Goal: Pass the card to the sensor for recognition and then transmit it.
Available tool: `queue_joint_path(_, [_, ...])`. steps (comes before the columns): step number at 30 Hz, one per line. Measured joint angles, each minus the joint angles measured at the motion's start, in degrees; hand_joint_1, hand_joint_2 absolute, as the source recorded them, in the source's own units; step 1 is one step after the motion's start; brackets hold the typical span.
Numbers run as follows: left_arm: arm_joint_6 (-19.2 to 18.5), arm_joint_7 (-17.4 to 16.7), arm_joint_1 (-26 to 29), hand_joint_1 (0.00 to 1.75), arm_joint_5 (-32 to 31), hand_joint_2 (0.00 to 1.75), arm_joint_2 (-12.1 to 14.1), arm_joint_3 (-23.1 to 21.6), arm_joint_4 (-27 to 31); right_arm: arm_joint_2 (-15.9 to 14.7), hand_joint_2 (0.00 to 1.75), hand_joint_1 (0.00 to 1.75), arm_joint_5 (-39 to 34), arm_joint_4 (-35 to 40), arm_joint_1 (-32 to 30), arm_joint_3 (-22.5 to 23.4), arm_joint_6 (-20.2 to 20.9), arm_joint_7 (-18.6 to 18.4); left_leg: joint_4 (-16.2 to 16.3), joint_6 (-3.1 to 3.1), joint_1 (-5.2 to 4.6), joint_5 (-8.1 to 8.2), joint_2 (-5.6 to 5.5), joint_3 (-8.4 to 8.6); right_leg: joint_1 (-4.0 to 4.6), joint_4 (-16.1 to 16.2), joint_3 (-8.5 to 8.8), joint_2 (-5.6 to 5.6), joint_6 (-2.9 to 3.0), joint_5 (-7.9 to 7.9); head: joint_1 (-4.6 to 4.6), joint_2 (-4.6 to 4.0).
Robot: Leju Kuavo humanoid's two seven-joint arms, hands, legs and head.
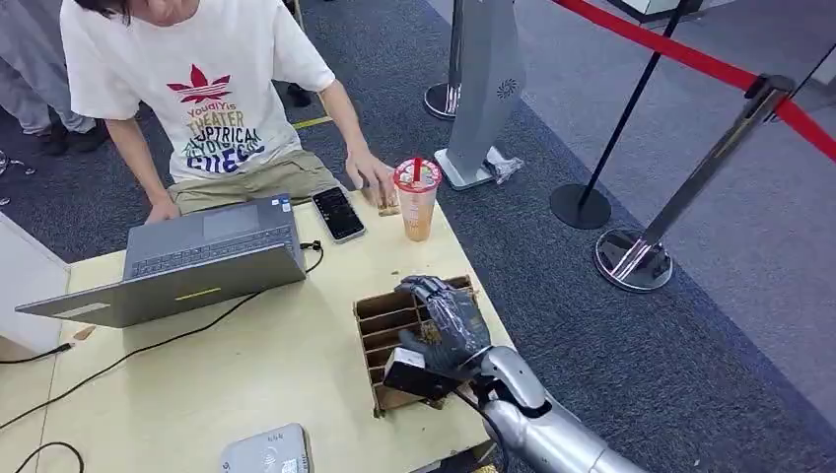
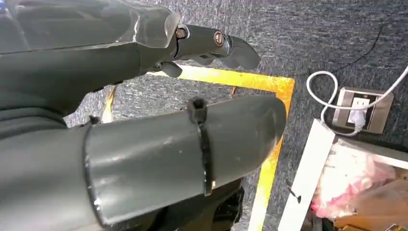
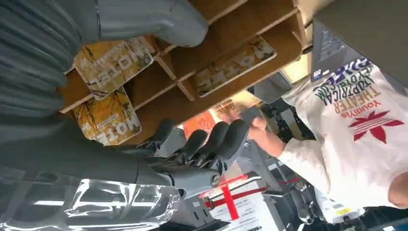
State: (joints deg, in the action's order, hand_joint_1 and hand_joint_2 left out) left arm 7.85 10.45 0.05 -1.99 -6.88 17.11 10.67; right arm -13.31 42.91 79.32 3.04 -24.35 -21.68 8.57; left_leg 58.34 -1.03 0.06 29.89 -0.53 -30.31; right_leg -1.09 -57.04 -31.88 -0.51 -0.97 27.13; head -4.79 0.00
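The right hand (image 1: 442, 330), dark with a clear plastic cover, hovers over the brown cardboard rack with slots (image 1: 380, 325) at the near right of the pale yellow worktop (image 1: 246, 374). In the right wrist view its fingers (image 3: 216, 139) are apart and hold nothing. The thin yellow printed cards (image 3: 113, 65) lie flat in the compartments just below it.

I think such a card is light, stiff and smooth, so it can slip. It is better to pinch one by a free edge, between thumb and finger, because the flat face gives no hold.

The grey round-cornered sensor (image 1: 266, 451) is at the near edge, well apart from the rack. The left hand (image 2: 144, 120) hangs over the carpet, fingers extended and holding nothing.
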Motion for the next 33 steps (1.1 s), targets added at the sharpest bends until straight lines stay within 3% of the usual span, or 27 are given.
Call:
queue_joint_path(1, [-0.02,0.0,0.01,0.0,0.0,0.0,0.02,0.0,0.0,-0.02,1.75,0.84,0.0,-0.15,0.0,0.0,-0.02,0.0,0.0,0.0,0.0,0.0,0.0,0.0,0.0,0.0,0.0,0.0,0.0,0.0,0.0,0.0])
queue_joint_path(3, [-0.04,0.0,0.03,0.0,0.0,0.0,0.07,-0.02,0.0,-0.17,1.75,0.82,0.0,-0.55,0.0,0.0,-0.02,0.0,0.0,0.0,0.0,0.0,0.0,0.0,0.0,0.0,0.0,0.0,0.0,0.0,0.0,0.0])
queue_joint_path(5, [-0.09,0.0,0.03,0.0,0.02,0.0,0.11,0.0,0.0,-0.31,1.75,0.98,0.0,-0.87,0.07,0.0,-0.13,0.02,0.0,0.0,0.0,0.0,0.0,0.0,0.0,0.0,0.0,0.0,0.0,0.0,0.0,0.0])
queue_joint_path(8, [-0.13,0.02,0.03,0.0,0.22,0.0,0.28,0.0,0.0,-0.39,1.75,0.87,-0.07,-1.33,0.4,0.02,-0.26,0.0,0.0,0.0,0.0,0.0,0.0,0.01,0.0,0.0,0.01,0.0,0.0,0.0,0.0,0.0])
queue_joint_path(15, [-0.15,0.04,0.06,0.0,0.28,0.0,0.5,0.0,0.0,-0.59,1.75,0.94,-0.09,-2.16,0.82,0.02,-0.22,0.0,0.0,0.0,0.0,0.0,0.0,0.01,0.0,0.0,0.01,0.0,0.0,0.0,0.0,0.0])
queue_joint_path(19, [-0.39,0.04,0.08,0.0,0.28,0.0,0.55,0.0,0.0,-0.63,1.75,0.8,-0.09,-2.36,0.89,0.0,-0.22,0.0,0.0,0.0,0.0,0.0,0.0,0.0,0.0,0.0,0.01,0.0,0.0,0.0,0.0,0.0])
queue_joint_path(33, [-1.16,0.13,0.12,0.0,0.07,0.0,0.9,-0.02,0.0,-1.14,1.75,0.77,-0.66,-1.88,0.83,0.0,-0.5,0.13,0.0,0.0,0.0,0.0,0.0,0.0,0.0,0.0,0.01,0.0,0.0,-0.01,0.0,0.0])
